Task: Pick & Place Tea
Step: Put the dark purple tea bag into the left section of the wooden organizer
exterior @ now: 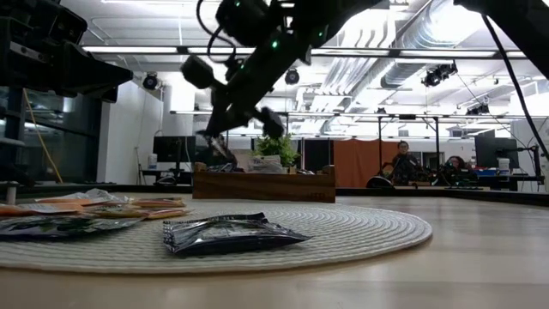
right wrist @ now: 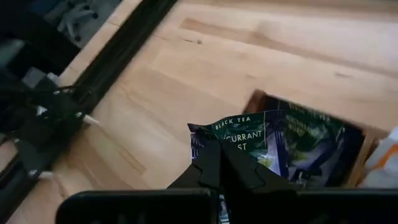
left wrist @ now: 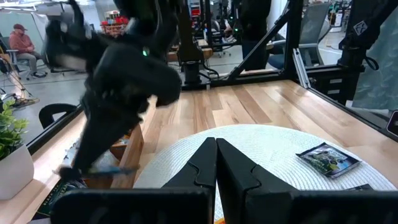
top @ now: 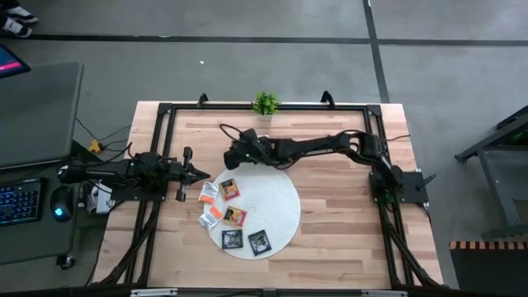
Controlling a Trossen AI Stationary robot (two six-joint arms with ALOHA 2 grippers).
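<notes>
Several small square tea sachets [top: 232, 203] lie flat on the round white woven mat [top: 280, 206], black ones nearest the front edge [exterior: 227, 233]. My right gripper [right wrist: 221, 146] reaches across the far part of the table and is shut on a dark green-and-black tea sachet [right wrist: 239, 130]. It hangs above the left end of the brown wooden tray [exterior: 262, 186], where more sachets [right wrist: 311, 140] lie in a compartment. My left gripper [top: 200, 173] waits shut at the mat's left edge and touches nothing. My right gripper pinches the dark sachet between its two fingers, on the sachet's near part [right wrist: 244, 149]; the printed far edge [right wrist: 230, 122] sticks out past the fingertips. The fingers slant down from the table's right. The sachet is lifted clear, over the tray's end compartment.
A small potted plant [top: 265, 102] stands at the table's far edge, behind the tray. The black frame rails [top: 161, 140] run along the table's sides. Bare wood [top: 346, 223] lies to the right of the mat.
</notes>
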